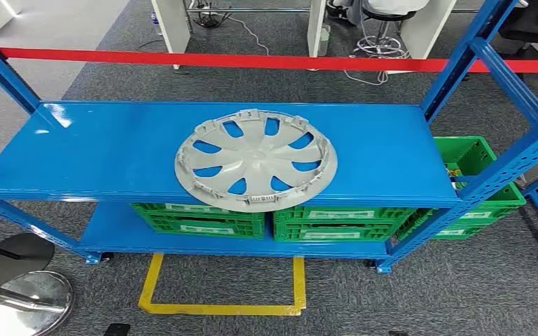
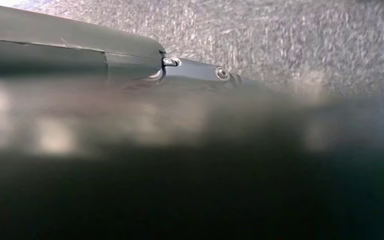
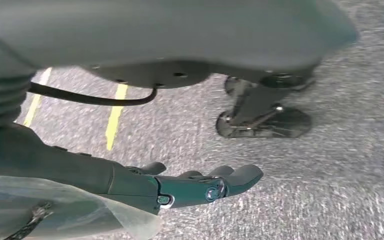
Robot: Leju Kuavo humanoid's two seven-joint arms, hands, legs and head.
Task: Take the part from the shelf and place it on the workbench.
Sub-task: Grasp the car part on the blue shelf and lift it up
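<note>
Hubcap (image 1: 256, 162) overhangs the blue shelf (image 1: 98, 150) edge at 6 o'clock; a clumsy nudge could tip it off. Right hand (image 3: 200, 185) hangs released; left hand's state cannot be told.

Blue shelf (image 1: 98, 150) seen on grey carpet floor (image 1: 455, 297). Silver wheel cover (image 1: 256, 160) laid flat on upper deck, slightly overhanging front edge. Green crates (image 1: 197, 219) stored side by side on lower deck. Yellow tape outline (image 1: 221, 306) marked on floor before shelf.
</note>
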